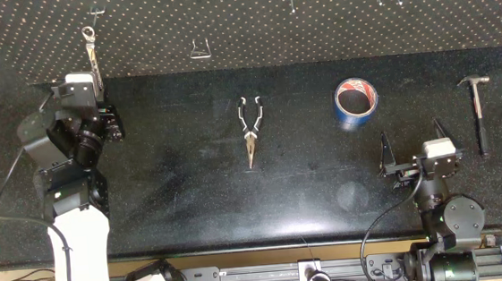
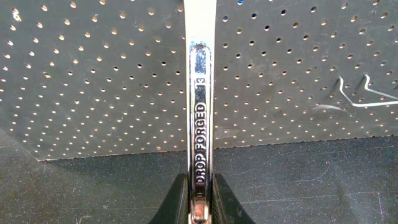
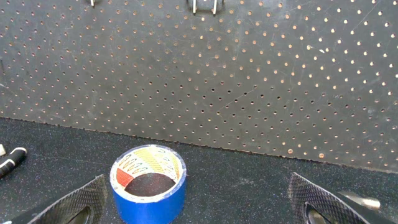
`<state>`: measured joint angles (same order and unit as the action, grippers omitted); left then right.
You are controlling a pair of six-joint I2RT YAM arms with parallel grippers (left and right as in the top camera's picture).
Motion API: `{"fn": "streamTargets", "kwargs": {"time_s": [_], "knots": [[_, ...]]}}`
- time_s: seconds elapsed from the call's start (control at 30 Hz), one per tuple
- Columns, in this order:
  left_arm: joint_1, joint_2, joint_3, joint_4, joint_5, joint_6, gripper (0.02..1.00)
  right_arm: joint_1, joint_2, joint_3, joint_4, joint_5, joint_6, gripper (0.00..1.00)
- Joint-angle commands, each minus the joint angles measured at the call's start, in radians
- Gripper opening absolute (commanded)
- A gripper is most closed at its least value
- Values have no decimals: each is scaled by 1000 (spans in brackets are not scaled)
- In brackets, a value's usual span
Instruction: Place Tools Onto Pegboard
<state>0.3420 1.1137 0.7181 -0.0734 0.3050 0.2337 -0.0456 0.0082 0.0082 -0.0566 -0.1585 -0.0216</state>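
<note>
The pegboard [image 1: 223, 17] stands along the far edge of the bench [image 1: 192, 190]. The left fingers [image 2: 176, 202] sit close in front of the pegboard, clamped on the shank of the wrench [image 2: 199, 93]. Its long axis runs straight up the board face, with its ring end just short of a hook [image 1: 97, 9]; hanging it likely turns on closing that gap. The right fingers [image 3: 81, 202], spread apart, sit farther back from the pegboard, facing the tape roll [image 3: 149, 180]. The hammer [image 1: 478, 114] and pliers [image 1: 250, 127] lie flat before the pegboard.
</note>
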Motion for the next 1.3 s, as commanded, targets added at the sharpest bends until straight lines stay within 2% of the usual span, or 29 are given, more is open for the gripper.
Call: {"fn": "streamTargets", "kwargs": {"time_s": [0.03,0.1,0.47,0.97,1.0,1.1,1.17,1.3], "knots": [[-2,15,5,8,17,11,27,6,-6,-4,-3,2,-10,943],[-2,12,5,7,-17,10,27,6,-6,-4,-3,2,-10,943],[-1,35,5,30,-48,10,27,6,-6,-4,-3,2,-10,943],[-1,182,6,117,-50,10,27,6,-6,-4,-3,2,-10,943],[-1,190,6,123,-51,10,143,6,-6,-4,-3,2,-10,945],[-1,190,6,123,-51,10,588,6,-6,-4,-3,2,-10,943],[-1,179,6,115,-56,10,987,6,-6,-4,-3,2,-10,943],[-2,71,6,54,-66,10,996,6,-6,-4,-3,2,-10,943]]}}
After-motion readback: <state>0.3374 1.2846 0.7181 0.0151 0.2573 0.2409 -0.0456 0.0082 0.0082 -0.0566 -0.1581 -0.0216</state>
